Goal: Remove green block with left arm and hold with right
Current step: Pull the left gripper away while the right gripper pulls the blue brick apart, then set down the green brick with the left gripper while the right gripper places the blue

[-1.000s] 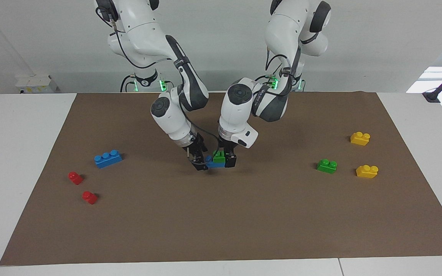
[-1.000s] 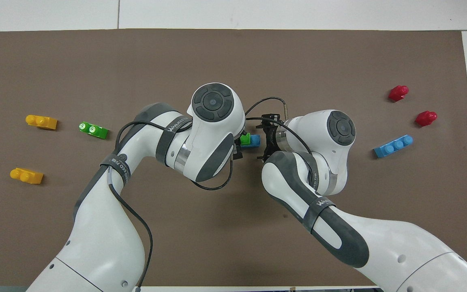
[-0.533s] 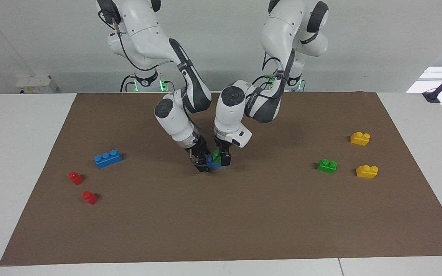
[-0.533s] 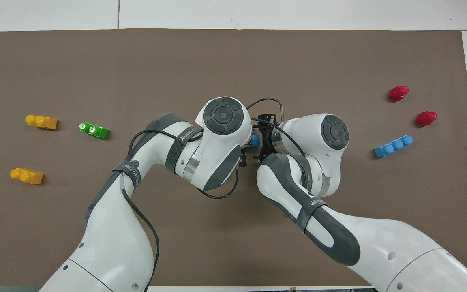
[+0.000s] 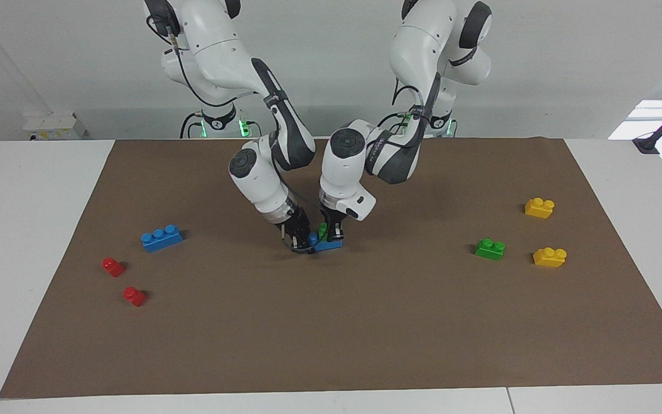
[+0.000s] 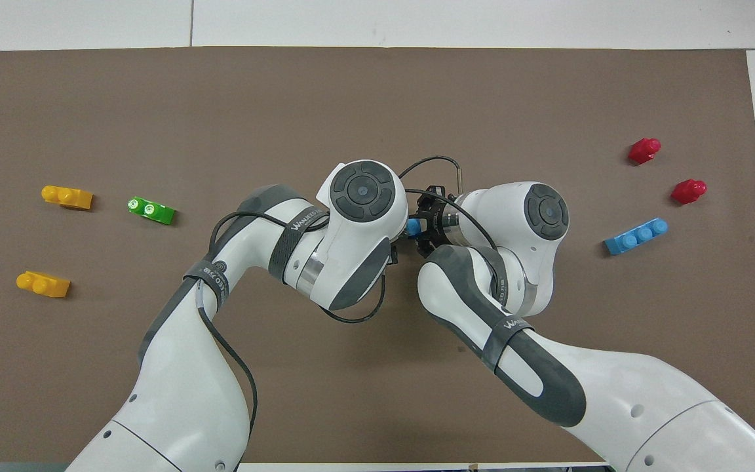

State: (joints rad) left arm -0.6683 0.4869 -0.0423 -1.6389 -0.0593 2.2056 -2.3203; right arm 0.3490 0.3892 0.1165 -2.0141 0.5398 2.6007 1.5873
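A small green block (image 5: pixel 322 230) sits on a short blue brick (image 5: pixel 327 245), low over the middle of the brown mat (image 5: pixel 365 322). My left gripper (image 5: pixel 329 232) comes down on the green block and is shut on it, covering most of it. My right gripper (image 5: pixel 302 241) is closing on the end of the blue brick toward the right arm's end. In the overhead view only a bit of the blue brick (image 6: pixel 411 226) shows beside the right gripper (image 6: pixel 419 227). The left wrist hides the green block and the left gripper there.
A second green block (image 5: pixel 490 248) and two yellow bricks (image 5: pixel 539 207) (image 5: pixel 549 256) lie toward the left arm's end. A blue three-stud brick (image 5: pixel 161 237) and two red pieces (image 5: pixel 112 267) (image 5: pixel 134 295) lie toward the right arm's end.
The left gripper has shifted toward the right gripper and now covers more of the green block. Both wrists have drawn closer together and the stacked bricks have moved slightly.
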